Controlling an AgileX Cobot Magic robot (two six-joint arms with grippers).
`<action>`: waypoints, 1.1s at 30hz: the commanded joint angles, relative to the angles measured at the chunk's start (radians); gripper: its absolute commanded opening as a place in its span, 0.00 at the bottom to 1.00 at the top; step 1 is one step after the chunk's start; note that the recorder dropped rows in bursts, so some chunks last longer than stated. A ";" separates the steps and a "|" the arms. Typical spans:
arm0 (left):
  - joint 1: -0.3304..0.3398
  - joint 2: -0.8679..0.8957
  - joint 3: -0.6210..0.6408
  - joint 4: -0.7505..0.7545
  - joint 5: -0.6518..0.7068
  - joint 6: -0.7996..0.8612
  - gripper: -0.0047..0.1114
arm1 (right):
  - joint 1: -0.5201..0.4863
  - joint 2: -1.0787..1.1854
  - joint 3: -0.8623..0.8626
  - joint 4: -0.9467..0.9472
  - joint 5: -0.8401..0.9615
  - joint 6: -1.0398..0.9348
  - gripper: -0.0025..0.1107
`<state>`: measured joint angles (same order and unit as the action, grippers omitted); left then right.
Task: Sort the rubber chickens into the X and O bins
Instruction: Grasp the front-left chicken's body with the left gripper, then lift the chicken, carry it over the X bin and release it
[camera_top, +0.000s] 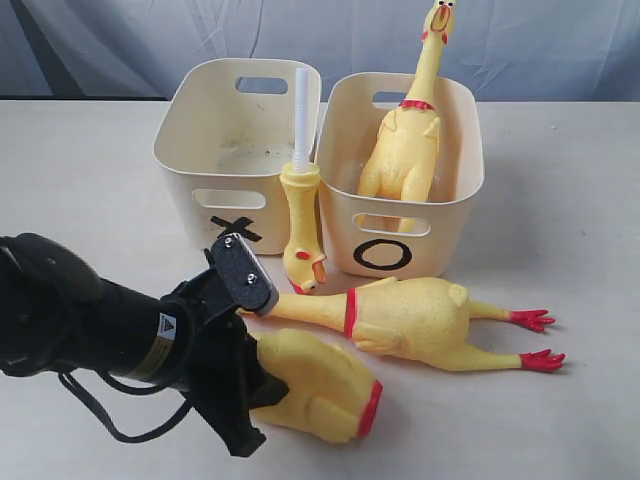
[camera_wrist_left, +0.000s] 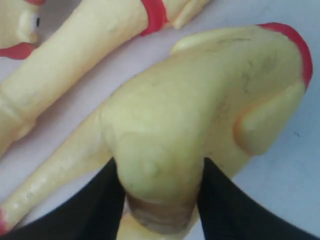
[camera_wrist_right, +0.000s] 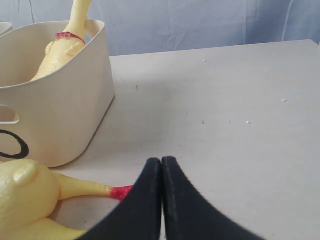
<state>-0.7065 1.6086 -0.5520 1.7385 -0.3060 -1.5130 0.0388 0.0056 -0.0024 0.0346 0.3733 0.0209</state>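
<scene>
Yellow bumpy headless rubber chicken body (camera_top: 320, 385) clamped in left end effector (camera_wrist_left: 160, 199); right end effector (camera_wrist_right: 161, 169) closed, empty. Grasp made; next, likely: lift into cream X-marked tub (camera_top: 188, 150).

Black arm (camera_top: 90, 320), black left gripper (camera_wrist_left: 160, 200), looped cable (camera_top: 130, 439), silver screws (camera_top: 251, 278)

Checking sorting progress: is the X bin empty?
Empty, as far as shown: the X bin has only bare inner walls and floor in the exterior view.

Bright even light, soft shadows; close headless chicken (camera_wrist_left: 200, 100) slightly blurred.
</scene>
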 joint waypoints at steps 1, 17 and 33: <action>-0.001 0.000 0.004 0.006 -0.123 -0.105 0.04 | 0.003 -0.006 0.002 -0.001 -0.008 -0.001 0.02; 0.083 -0.445 -0.115 -0.254 -0.432 -0.253 0.04 | 0.003 -0.006 0.002 -0.001 -0.008 -0.001 0.02; 0.396 -0.254 -0.278 -1.466 -0.510 0.187 0.04 | 0.003 -0.006 0.002 -0.001 -0.011 -0.001 0.02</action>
<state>-0.3168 1.2693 -0.8173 0.3607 -0.6334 -1.3392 0.0388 0.0056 -0.0024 0.0346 0.3733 0.0209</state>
